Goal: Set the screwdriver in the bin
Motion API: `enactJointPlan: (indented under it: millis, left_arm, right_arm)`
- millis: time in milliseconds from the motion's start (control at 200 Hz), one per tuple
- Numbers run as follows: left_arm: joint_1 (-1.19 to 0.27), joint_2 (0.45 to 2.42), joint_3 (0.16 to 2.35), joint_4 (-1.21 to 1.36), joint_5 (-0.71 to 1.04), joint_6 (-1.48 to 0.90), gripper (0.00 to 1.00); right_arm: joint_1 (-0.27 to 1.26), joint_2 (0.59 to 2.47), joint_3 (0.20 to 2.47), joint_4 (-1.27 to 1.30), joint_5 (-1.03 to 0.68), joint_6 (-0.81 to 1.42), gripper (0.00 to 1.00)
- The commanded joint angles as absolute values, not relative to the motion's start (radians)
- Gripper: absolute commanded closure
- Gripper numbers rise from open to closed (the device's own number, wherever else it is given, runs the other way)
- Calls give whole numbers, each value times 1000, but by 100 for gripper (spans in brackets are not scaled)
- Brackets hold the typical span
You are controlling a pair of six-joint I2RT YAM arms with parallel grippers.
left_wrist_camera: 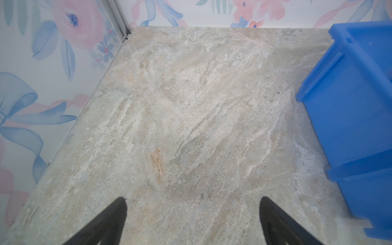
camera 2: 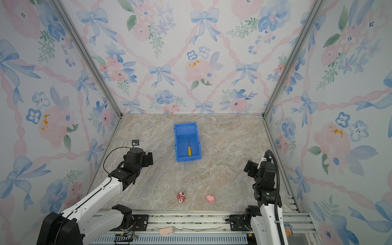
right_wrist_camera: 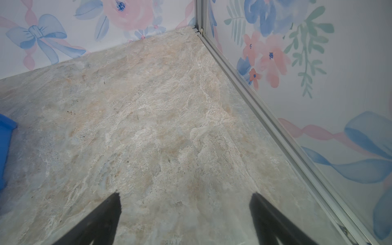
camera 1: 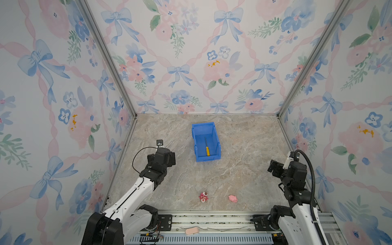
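Yellow-handled slim screwdriver (camera 1: 207, 149) flat inside boxy blue plastic bin (camera 1: 209, 159); left tool (left_wrist_camera: 193, 198) and right tool (right_wrist_camera: 185, 193) spread.

Right pincer (right_wrist_camera: 185, 195) spread wide, marble tabletop (right_wrist_camera: 148, 116), bin (right_wrist_camera: 5, 148) corner

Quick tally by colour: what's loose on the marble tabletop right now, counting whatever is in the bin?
Blue: 1, the bin
Yellow-handled: 1, the screwdriver, lying inside the bin
Pink: 2, the small toys and, near the front edge
Total: 4
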State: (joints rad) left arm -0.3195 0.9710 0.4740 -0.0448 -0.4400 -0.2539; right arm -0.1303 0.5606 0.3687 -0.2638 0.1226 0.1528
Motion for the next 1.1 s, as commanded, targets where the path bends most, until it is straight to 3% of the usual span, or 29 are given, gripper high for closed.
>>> enactJointPlan:
  millis: [0, 140, 415, 735, 1095]
  left_arm:
    - [-290, 891, 371, 156, -344, -122, 2]
    - [-239, 856, 282, 229, -328, -118, 2]
    - [-170, 952, 210, 305, -336, -168, 2]
    - [-111, 1044, 178, 577, -292, -168, 2]
    - [-54, 1260, 217, 861, -252, -141, 2]
  right_arm:
    - [-140, 601, 321, -135, 72, 95, 3]
    - [-128, 676, 288, -72, 2, 76, 3]
    - [-54, 677, 234, 23, 21, 57, 3]
    - [-13, 809, 244, 187, 130, 48, 3]
    - [-54, 1106, 276, 556, 98, 95, 3]
